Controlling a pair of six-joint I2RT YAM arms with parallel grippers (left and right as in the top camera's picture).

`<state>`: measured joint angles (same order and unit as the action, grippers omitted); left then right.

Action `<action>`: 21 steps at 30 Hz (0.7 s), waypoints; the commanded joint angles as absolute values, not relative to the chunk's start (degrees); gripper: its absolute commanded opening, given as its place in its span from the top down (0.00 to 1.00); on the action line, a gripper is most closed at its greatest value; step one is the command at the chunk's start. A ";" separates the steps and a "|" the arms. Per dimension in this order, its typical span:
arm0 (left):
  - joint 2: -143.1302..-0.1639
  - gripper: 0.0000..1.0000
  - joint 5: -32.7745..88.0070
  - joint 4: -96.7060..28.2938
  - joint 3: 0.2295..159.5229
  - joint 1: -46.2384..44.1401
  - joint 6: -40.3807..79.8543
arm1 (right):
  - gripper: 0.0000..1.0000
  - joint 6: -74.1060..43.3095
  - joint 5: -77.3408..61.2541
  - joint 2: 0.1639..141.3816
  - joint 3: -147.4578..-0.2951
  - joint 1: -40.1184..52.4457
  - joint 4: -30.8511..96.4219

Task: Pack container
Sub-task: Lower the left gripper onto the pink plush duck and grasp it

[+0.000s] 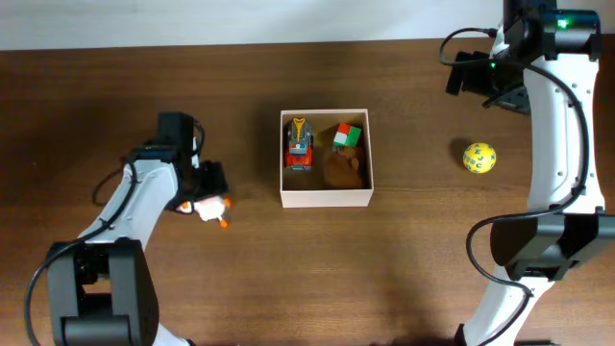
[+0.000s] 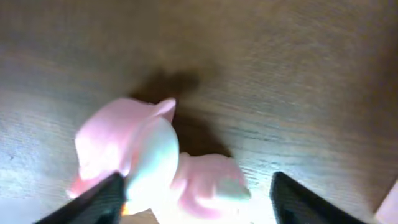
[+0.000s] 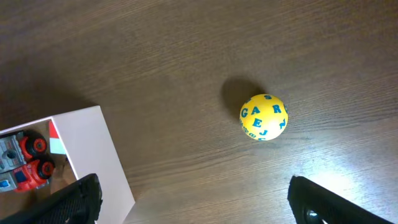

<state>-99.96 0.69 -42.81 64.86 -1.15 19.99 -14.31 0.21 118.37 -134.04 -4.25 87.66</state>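
We note the container (image 1: 327, 160) at mid-worktop (image 1: 96, 96), open top up. Inside: a toy truck (image 1: 300, 144) along its left wall, a red-green-white cube (image 1: 348, 135) in the far right corner, and a brown soft thing (image 1: 342, 171) below the cube; we cannot tell what it is.

Left claw (image 2: 198, 186): fingers spread, low over a pink-and-white toy (image 2: 149, 158) that lies between them, close against one finger, well left of the container.

Right claw (image 3: 194, 182): fingers apart, nothing between them, high at the far right. Below it a yellow ball with blue letters (image 3: 263, 116) sits alone, right of the container with bare wood between.
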 commanded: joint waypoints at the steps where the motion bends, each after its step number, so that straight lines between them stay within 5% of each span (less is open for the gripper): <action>1: -99.79 0.33 1.56 -42.61 64.03 -0.95 31.75 | 0.01 -13.98 0.71 118.34 -134.91 -4.21 87.61; 14: -99.83 0.36 0.21 -41.36 63.81 -0.95 38.15 | 0.01 -13.98 0.71 118.34 -134.91 -4.21 87.64; 21: -99.81 0.21 -3.97 -38.65 68.25 -0.84 35.14 | 0.01 -13.98 0.71 118.34 -134.91 -4.21 87.64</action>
<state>-99.96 -1.52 -39.07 65.17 -1.15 37.12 -14.33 0.21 118.37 -134.04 -4.25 87.66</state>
